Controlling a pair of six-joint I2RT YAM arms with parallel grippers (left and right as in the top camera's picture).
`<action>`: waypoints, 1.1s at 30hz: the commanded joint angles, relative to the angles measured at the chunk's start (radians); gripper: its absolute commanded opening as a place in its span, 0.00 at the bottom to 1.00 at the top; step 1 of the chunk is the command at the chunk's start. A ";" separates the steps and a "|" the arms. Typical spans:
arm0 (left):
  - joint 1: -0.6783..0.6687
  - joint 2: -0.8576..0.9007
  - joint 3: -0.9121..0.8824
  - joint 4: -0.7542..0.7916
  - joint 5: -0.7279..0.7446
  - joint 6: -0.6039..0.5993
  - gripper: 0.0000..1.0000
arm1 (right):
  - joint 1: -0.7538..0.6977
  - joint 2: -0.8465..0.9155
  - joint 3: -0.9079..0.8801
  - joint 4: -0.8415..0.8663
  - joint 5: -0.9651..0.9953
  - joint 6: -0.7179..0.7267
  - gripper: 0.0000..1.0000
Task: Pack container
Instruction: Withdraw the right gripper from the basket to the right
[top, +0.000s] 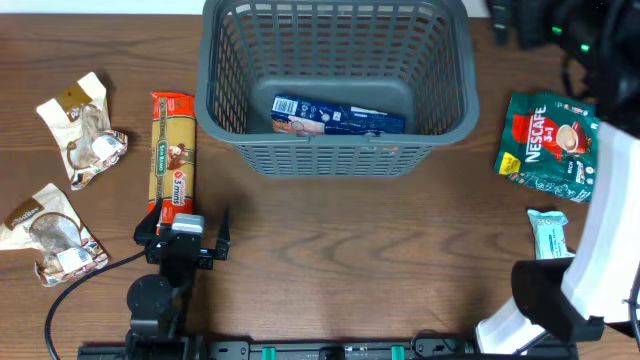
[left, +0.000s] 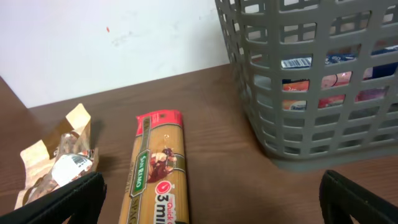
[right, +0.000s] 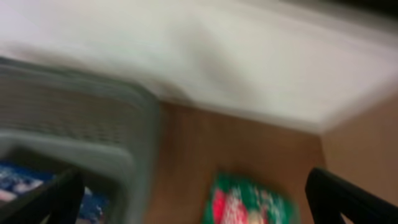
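Ahead-right of the wide-open left gripper (left: 211, 205), the container (left: 311, 93), left of the wide-open right gripper (right: 196, 205)

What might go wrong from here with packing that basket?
The left hand hovers open over one end of the long spaghetti pack; gripped there, it may droop and catch the basket rim. The crumpled snack bags could slip from a grip.
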 joint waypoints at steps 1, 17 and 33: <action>-0.005 -0.007 -0.027 -0.015 0.013 0.012 0.99 | -0.106 0.043 -0.024 -0.091 0.135 0.251 0.99; -0.005 -0.007 -0.027 -0.015 0.013 0.012 0.99 | -0.344 -0.046 -0.049 -0.276 0.086 0.298 0.98; -0.005 -0.007 -0.027 -0.015 0.013 0.012 0.99 | -0.344 -0.452 -0.299 -0.272 0.089 0.237 0.96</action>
